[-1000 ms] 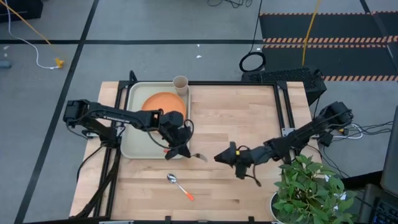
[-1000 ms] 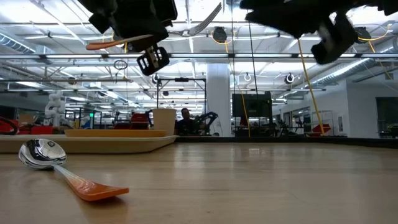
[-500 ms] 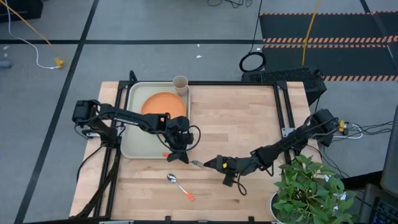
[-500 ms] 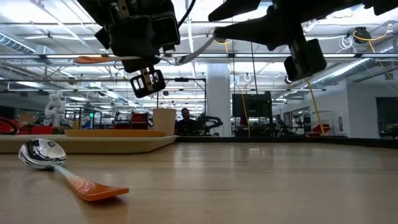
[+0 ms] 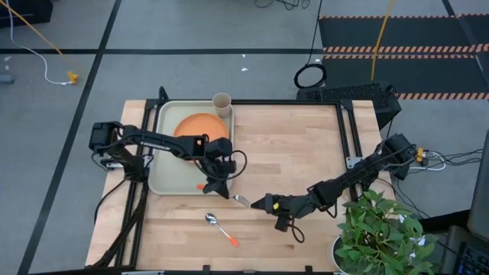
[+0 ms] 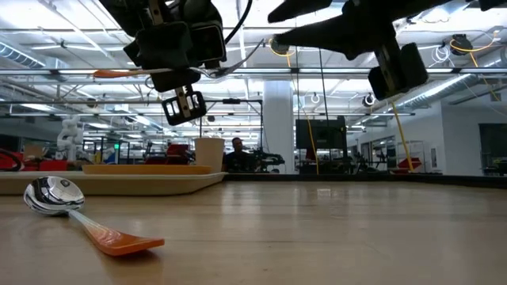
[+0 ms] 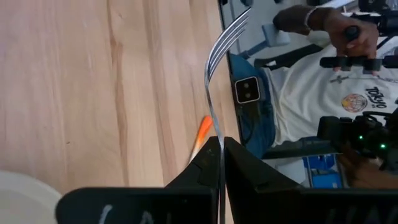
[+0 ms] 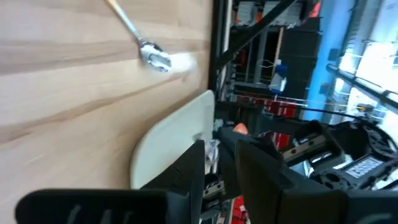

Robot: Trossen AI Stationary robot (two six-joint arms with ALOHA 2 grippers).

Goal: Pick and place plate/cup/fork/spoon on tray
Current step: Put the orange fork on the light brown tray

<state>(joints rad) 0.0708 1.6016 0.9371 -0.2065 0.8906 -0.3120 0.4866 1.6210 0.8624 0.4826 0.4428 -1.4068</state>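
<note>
Since a second ago the right gripper (image 5: 256, 203) has swung in from mid-counter to meet the fork's tines, its fingers part open just short of them. Left gripper (image 5: 216, 186) hangs just off the tray's (image 5: 164, 179) near corner, pinching the fork (image 5: 238, 200) by its metal stem, well above the wood. On the tray lie the plate (image 5: 200, 127) and, at its far corner, the cup (image 5: 221, 102). The spoon (image 5: 220, 228) lies on the pale wooden counter (image 5: 306, 145), nearer the front edge. Beyond is a large hall with ceiling lights, a person seated far back.
</note>
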